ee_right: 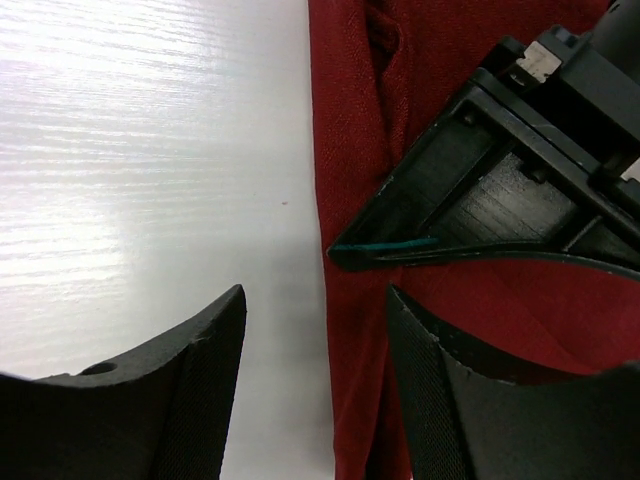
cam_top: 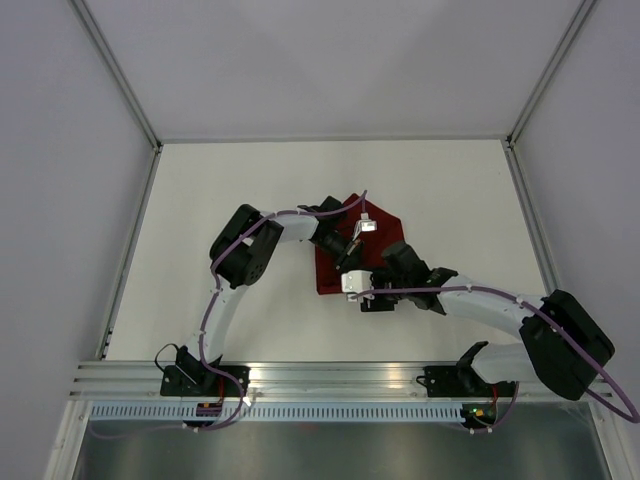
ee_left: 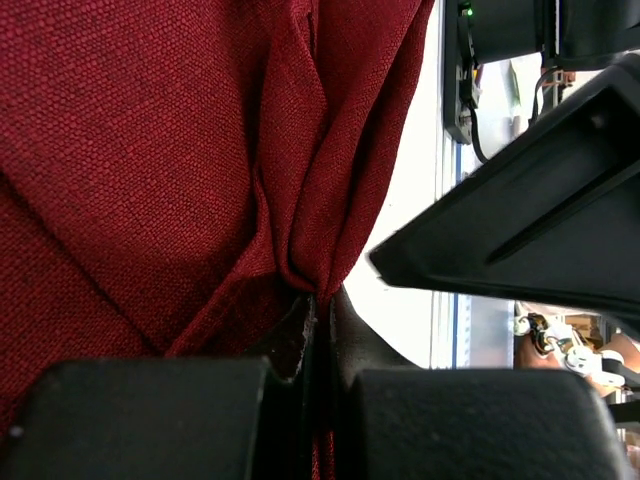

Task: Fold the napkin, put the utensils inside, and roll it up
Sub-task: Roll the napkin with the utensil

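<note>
- Left wrist view alone: left gripper (ee_left: 320, 340) pinches a bunched fold of coarse-woven maroon cloth napkin (ee_left: 150, 150), lower centre.
- Right wrist view: right gripper (ee_right: 315, 390) spread, empty, bottom.

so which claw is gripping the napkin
The left claw, pinched shut on a bunched fold of napkin; the right claw stands open over the napkin's edge, gripping nothing.

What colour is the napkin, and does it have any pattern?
The napkin is plain dark red, with no pattern; the left wrist view shows it best.
</note>
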You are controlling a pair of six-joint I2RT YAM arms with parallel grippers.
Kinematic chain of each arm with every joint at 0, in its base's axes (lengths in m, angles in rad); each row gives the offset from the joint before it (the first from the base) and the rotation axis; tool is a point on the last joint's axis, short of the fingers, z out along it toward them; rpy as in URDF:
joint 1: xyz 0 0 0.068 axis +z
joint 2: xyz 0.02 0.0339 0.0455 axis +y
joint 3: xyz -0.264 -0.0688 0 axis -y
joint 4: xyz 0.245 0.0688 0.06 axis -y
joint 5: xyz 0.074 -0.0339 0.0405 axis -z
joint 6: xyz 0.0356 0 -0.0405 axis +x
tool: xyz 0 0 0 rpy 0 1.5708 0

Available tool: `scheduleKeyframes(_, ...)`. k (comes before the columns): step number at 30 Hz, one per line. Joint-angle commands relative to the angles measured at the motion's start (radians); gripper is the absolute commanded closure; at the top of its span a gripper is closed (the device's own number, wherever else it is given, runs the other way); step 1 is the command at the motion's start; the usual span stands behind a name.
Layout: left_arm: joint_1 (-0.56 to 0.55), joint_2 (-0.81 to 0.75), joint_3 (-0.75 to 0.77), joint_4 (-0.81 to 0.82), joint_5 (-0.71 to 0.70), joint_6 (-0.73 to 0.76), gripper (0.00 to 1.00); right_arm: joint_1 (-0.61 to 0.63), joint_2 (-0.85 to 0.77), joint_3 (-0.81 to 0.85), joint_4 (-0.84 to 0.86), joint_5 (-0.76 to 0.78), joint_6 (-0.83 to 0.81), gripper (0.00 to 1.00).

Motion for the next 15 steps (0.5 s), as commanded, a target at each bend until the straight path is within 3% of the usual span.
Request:
scheduleKeyframes(1, 0.001, 0.041, 0.015, -0.040, -0.031, 0.017, 0.98, 0.016, 0.040, -0.010, 0.110, 0.045, -0.027, 0.36)
scheduleKeyframes(8, 0.005, 0.053, 0.035, -0.081, -0.024, 0.046, 0.98, 0.021, 0.115, -0.002, 0.126, 0.083, -0.062, 0.38)
scheduleKeyframes(15, 0.013, 0.046, 0.035, -0.118, -0.005, 0.092, 0.96, 0.021, 0.179, 0.027, 0.063, 0.095, -0.093, 0.54)
